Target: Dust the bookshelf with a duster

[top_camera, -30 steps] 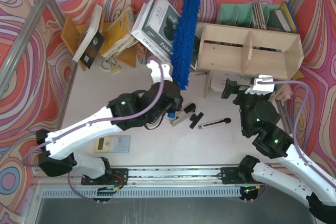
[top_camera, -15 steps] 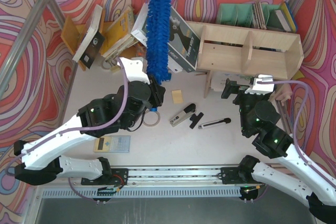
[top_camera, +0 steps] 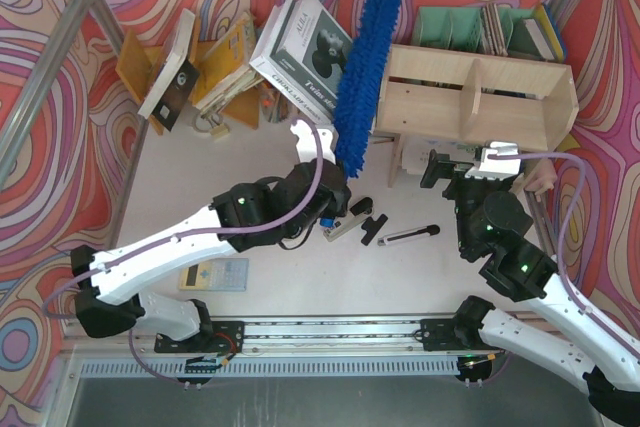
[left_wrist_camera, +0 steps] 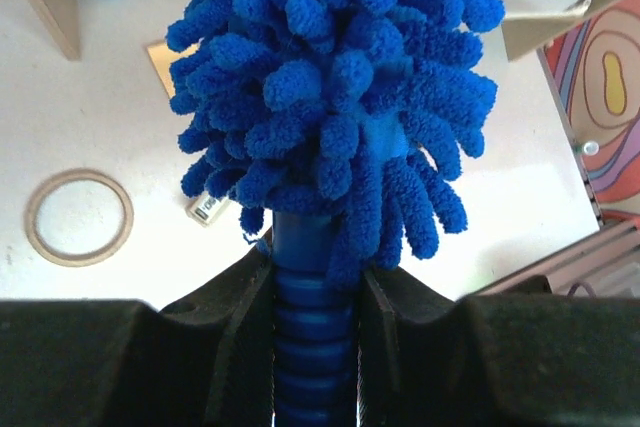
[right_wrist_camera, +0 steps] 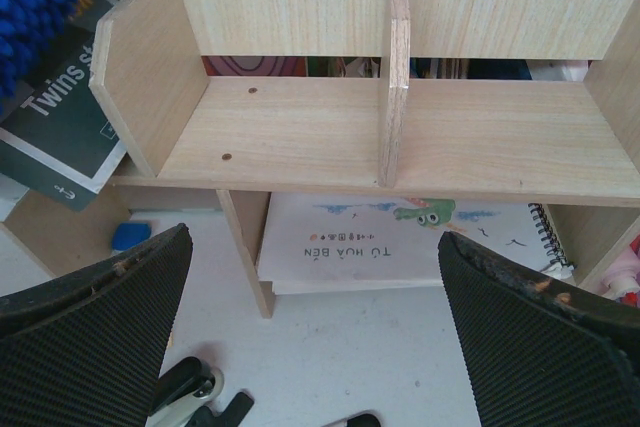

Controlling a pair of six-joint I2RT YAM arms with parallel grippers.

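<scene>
The pale plywood bookshelf (top_camera: 480, 97) stands at the back right; it fills the right wrist view (right_wrist_camera: 300, 127), its compartments open. The bright-blue fluffy duster (top_camera: 362, 72) rises from my left gripper (top_camera: 335, 187), its head leaning up and right against the shelf's left end. In the left wrist view the duster (left_wrist_camera: 335, 77) fills the frame and both jaws press on its ribbed blue handle (left_wrist_camera: 310, 327). My left gripper (left_wrist_camera: 312, 287) is shut on that handle. My right gripper (top_camera: 472, 162) is open and empty just in front of the shelf, also seen in its wrist view (right_wrist_camera: 315, 337).
A rack of tilted books (top_camera: 200, 62) and a dark box (top_camera: 305, 47) stand at the back left. A stapler (top_camera: 345, 227), a black clip (top_camera: 372, 227), a silver rod (top_camera: 408, 235), a ring (left_wrist_camera: 78, 217) and a calculator (top_camera: 213, 274) lie on the table. A picture book (right_wrist_camera: 400, 242) lies under the shelf.
My left arm has swung right, carrying the duster from over the books at the back middle to the shelf's left end. The right arm has not moved.
</scene>
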